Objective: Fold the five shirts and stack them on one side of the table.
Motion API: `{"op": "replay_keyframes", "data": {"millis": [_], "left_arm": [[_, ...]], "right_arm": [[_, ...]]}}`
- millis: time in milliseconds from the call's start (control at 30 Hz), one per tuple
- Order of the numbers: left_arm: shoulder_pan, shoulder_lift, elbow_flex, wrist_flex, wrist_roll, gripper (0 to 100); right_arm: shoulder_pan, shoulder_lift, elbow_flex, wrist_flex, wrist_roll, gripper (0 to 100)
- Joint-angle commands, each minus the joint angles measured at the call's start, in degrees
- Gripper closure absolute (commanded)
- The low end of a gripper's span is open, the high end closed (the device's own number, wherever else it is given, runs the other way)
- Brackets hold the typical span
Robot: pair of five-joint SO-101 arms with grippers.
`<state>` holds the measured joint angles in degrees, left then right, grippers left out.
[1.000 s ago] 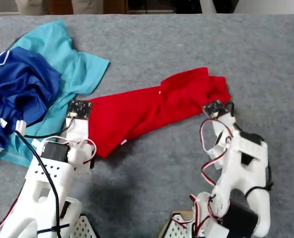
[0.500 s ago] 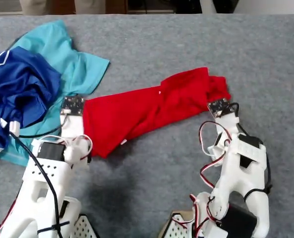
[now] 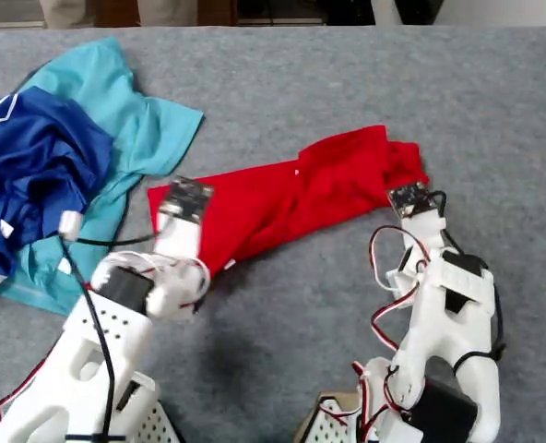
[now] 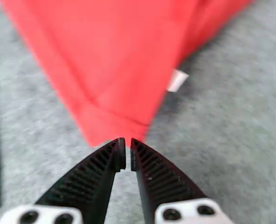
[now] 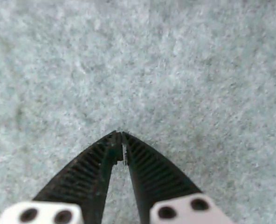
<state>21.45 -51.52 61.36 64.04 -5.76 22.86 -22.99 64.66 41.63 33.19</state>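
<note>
A red shirt (image 3: pixel 282 198) lies stretched slantwise across the middle of the grey table (image 3: pixel 347 83). My left gripper (image 3: pixel 185 269) stands over the shirt's near left corner. In the left wrist view its jaws (image 4: pixel 127 155) are shut, with the tips right at the pointed corner of the red shirt (image 4: pixel 124 60). A white tag (image 4: pixel 176 80) sticks out from the shirt's edge. My right gripper (image 3: pixel 411 224) is shut just short of the shirt's right end, and under its tips (image 5: pixel 120 140) is bare grey cloth.
A crumpled dark blue shirt (image 3: pixel 33 157) lies on a teal shirt (image 3: pixel 135 120) at the far left. Both arms' white bodies and cables take up the near edge. Open grey table stretches along the back and right.
My left gripper has swung right, from the red shirt's left edge to over its near left corner. The shirt has stayed in place. The right arm shifted slightly right early on.
</note>
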Motion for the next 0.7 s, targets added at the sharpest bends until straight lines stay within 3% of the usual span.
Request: {"op": "replay_keyframes", "data": {"millis": [0, 167, 400, 667], "left_arm": [[2.29, -0.22, -1.32, -0.09, 0.18, 86], [-0.44, -0.22, 0.97, -0.35, 0.09, 78], [-1.76, -0.22, 8.00, -11.78, 0.35, 82], [-1.58, -0.22, 8.44, -12.13, 0.18, 92]], "right_arm": [[-0.48, -1.63, -0.04, -3.96, -1.41, 99.7], [-0.66, -1.54, -0.04, -5.01, -1.85, 99.7], [-0.57, -1.54, -0.04, -5.01, -1.85, 99.7], [-0.48, -1.54, -0.04, -5.01, -1.85, 99.7]]}}
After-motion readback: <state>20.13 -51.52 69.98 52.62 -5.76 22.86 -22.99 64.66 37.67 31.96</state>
